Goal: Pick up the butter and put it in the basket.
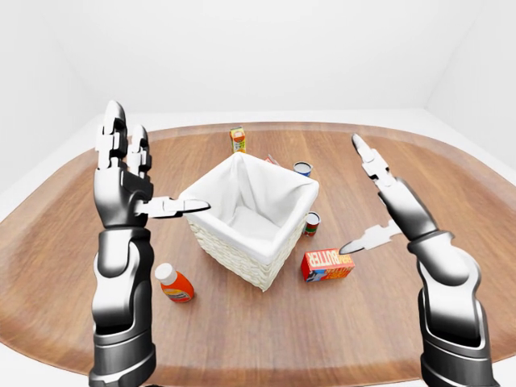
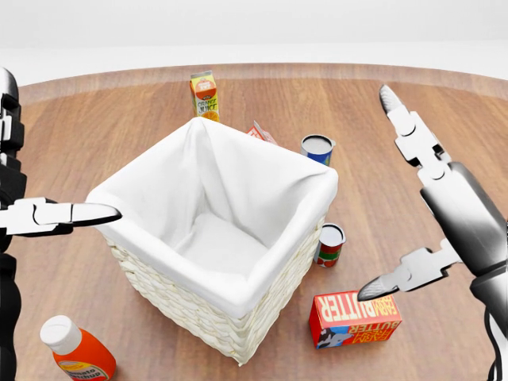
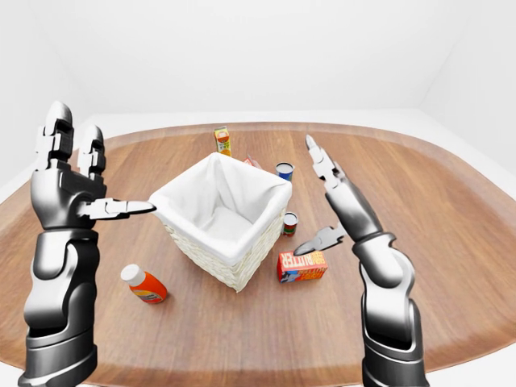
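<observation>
Your left hand is hovering spread wide, fingers up and thumb pointing toward the basket, holding nothing. In the head view, a ketchup bottle is lying on the wooden counter at the basket's 7 o'clock, and a juice carton is standing at its 12 o'clock. A blue can is sitting at 2 o'clock, a smaller can beside the basket at 3. The butter is lying on the counter at 4 o'clock, outside the basket. Your right hand is hanging splayed wide just above it, thumb tip near the box's top edge, gripping nothing.
</observation>
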Available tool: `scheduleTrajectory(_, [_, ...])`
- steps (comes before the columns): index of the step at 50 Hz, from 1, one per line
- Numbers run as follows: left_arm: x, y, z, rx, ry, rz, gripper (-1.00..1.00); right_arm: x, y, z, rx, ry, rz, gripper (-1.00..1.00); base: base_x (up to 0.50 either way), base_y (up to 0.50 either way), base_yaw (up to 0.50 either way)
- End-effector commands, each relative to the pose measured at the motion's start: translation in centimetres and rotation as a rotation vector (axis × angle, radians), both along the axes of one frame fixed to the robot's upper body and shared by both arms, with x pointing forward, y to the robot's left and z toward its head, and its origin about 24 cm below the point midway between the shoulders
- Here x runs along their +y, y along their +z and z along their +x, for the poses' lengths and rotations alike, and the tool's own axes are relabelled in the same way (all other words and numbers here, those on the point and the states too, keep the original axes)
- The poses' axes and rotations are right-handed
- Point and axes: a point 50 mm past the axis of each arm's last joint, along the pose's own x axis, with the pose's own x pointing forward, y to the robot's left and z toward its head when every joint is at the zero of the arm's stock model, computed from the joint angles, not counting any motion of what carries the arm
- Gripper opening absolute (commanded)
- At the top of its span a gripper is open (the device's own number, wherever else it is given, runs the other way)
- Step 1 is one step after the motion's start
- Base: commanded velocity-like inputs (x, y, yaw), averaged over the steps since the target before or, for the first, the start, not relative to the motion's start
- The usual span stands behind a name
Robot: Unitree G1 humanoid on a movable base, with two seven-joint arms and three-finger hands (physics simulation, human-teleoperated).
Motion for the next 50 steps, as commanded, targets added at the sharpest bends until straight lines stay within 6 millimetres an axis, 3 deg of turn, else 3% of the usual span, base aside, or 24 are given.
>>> scheduleTrajectory(1, [0.6,0.0,-0.4,-0.003,0.009,0.003,1.00,-0.8,-1.2,-1.1,0.124,-0.072,-0.237,1.00,0.00,0.00,0.00])
scheduleTrajectory(13, [1.5,-0.4,-0.4,0.017,0.020,-0.014,1.00,-0.3,-4.3,0.2,0.319,-0.178,-0.529,1.00,0.00,0.00,0.00])
scheduleTrajectory(34, [2.3,-1.1,-0.2,0.047,0.030,-0.029,1.00,-0.6,-8.0,3.1,0.518,-0.307,-0.792,1.00,0.00,0.00,0.00])
scheduleTrajectory(50, [2.7,-2.0,0.3,0.090,0.034,-0.042,1.00,-0.5,-11.7,5.7,0.709,-0.255,-0.878,1.00,0.00,0.00,0.00])
